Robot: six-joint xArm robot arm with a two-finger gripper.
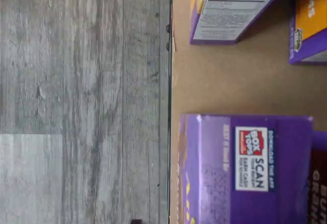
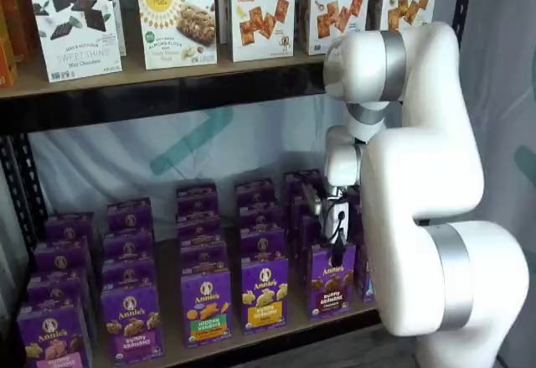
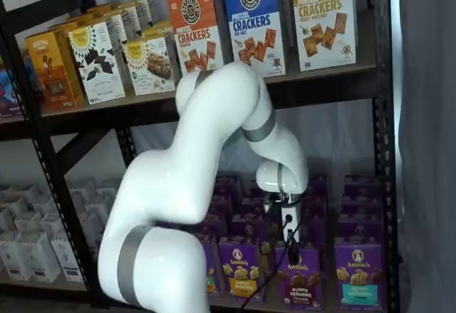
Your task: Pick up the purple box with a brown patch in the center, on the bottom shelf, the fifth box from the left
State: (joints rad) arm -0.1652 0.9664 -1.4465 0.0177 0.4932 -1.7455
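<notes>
The purple box with dark brown bunny cookies stands in the front row of the bottom shelf (image 2: 276,334) in both shelf views (image 2: 332,287) (image 3: 299,281). My gripper (image 2: 337,227) (image 3: 289,236) hangs just above and slightly behind this box's top, apart from it. Its black fingers show side-on, with no plain gap and nothing in them. The wrist view looks down on the brown shelf board (image 1: 230,81) and on a purple carton top with a Box Tops label (image 1: 245,168). That carton is the box with dark brown bunny cookies.
Several rows of purple Annie's cartons fill the bottom shelf, among them one with yellow cookies (image 2: 265,291) beside the target. A teal-banded carton (image 3: 358,274) stands on its other side. Cracker cartons (image 2: 260,7) stand on the board above. Grey wood floor (image 1: 82,101) lies beyond the shelf's front rail.
</notes>
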